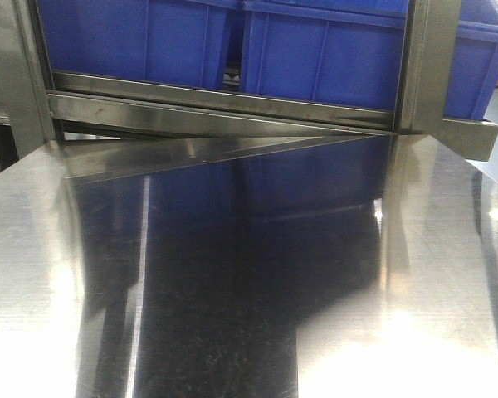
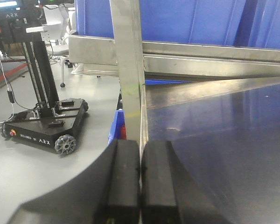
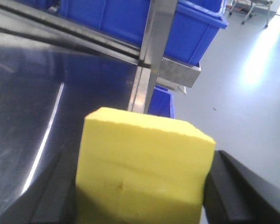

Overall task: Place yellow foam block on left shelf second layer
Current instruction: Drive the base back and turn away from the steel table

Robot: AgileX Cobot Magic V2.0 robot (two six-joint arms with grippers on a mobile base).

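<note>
The yellow foam block (image 3: 142, 163) fills the lower middle of the right wrist view, held between the two black fingers of my right gripper (image 3: 140, 186), which is shut on it above the shiny steel shelf surface (image 3: 32, 93). My left gripper (image 2: 140, 172) is shut and empty, its black pads pressed together, at the left edge of the steel shelf beside an upright post (image 2: 128, 70). Neither gripper nor the block shows in the front view, which looks over the steel shelf surface (image 1: 232, 274).
Blue plastic bins (image 1: 315, 50) sit on the rack level above the steel surface, behind a steel rail (image 1: 216, 104). A steel post (image 3: 154, 46) stands ahead of the block. A black wheeled robot base (image 2: 44, 126) stands on the grey floor at left.
</note>
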